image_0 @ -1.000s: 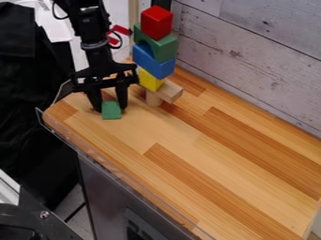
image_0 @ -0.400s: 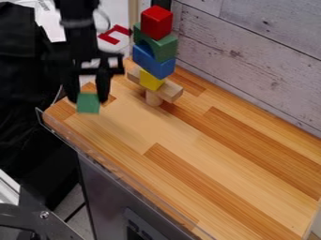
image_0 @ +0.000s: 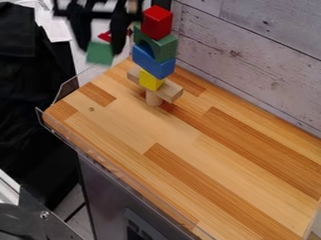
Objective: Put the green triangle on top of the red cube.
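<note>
Above the counter's (image_0: 219, 154) upper-left edge, the gripper (image_0: 100, 48) had the green triangle (image_0: 100, 56) pinched. Just beside it, the red cube (image_0: 156, 22) crowned a green arch (image_0: 165, 48), blue block (image_0: 156, 68), yellow block (image_0: 149, 81) and wooden pieces (image_0: 171, 92), stacked near the counter's top corner.

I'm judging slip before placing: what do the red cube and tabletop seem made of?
The red cube is probably painted wood, fairly matte: even, opaque colour without strong glare, though plastic is possible. The tabletop looks like smooth wood, with grain in lighter and darker strips; printed laminate is possible.
</note>
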Controlling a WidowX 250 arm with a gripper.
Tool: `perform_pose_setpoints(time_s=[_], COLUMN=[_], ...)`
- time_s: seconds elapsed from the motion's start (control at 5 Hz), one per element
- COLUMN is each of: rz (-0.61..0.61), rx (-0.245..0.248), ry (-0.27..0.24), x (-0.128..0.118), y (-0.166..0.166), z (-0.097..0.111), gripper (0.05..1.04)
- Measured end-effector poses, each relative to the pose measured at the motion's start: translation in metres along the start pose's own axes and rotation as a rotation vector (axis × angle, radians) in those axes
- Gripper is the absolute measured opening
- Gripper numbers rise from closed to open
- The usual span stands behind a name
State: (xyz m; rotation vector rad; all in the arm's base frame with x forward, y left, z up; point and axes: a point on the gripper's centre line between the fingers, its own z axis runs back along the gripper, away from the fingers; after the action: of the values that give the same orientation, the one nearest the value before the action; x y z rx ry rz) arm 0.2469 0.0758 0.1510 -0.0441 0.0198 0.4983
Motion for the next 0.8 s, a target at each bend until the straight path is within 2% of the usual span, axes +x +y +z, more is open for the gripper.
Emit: perform_pose_setpoints(time_s=[0.2,0.4,0.6,0.8], rz=[-0.073,-0.103,-0.113,-0.116], rx=[-0.023,-0.039,-0.063,-0.078], ry=[-0.038,-0.017,0.002,0.039], x=[0.009,0.017,0.016,0.024], y=[-0.022,-0.032,-0.032,-0.027], z=[0.037,0.049,0.057,0.048], gripper=[0.555,0.555,0.555,0.555])
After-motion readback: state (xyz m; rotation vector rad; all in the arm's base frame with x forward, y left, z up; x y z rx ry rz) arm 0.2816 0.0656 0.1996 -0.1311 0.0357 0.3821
